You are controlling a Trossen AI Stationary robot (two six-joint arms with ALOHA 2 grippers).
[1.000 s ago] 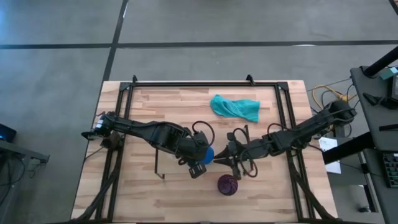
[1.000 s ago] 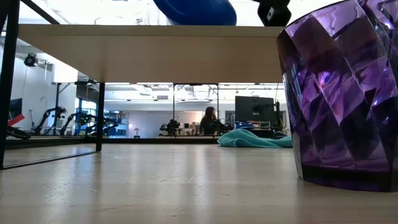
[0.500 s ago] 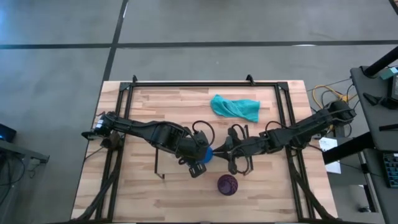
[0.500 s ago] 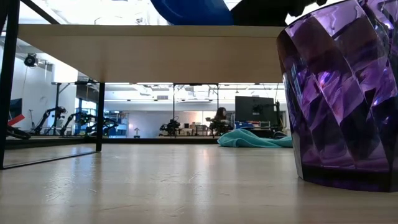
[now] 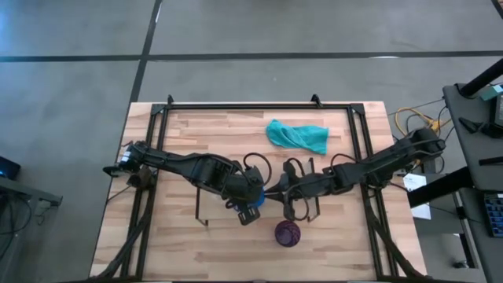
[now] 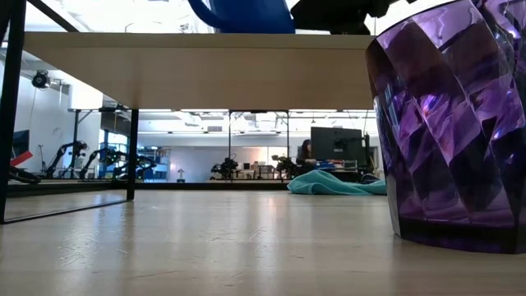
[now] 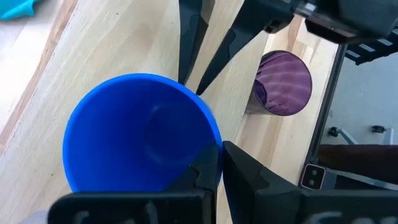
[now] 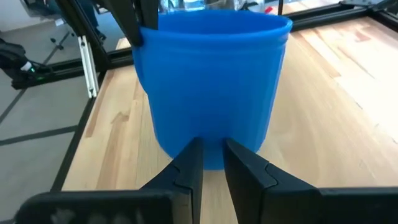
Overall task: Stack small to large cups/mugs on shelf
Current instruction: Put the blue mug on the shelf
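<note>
Left wrist view shows the blue mug (image 7: 140,134) at lower left of frame, over the shelf (image 7: 118,56), its rim pinched by the left gripper (image 7: 208,168). The right gripper (image 8: 208,163) noses in nearly closed, empty, at the mug's wall. I'd say keep the mug level and let the right fingers steady it. The purple cup (image 7: 283,84) stands at upper right, on the table.

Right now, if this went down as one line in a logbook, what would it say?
left gripper: shut on blue mug rim, over shelf | right gripper: nearly shut, touching mug | purple cup: on table | teal cloth: behind
</note>
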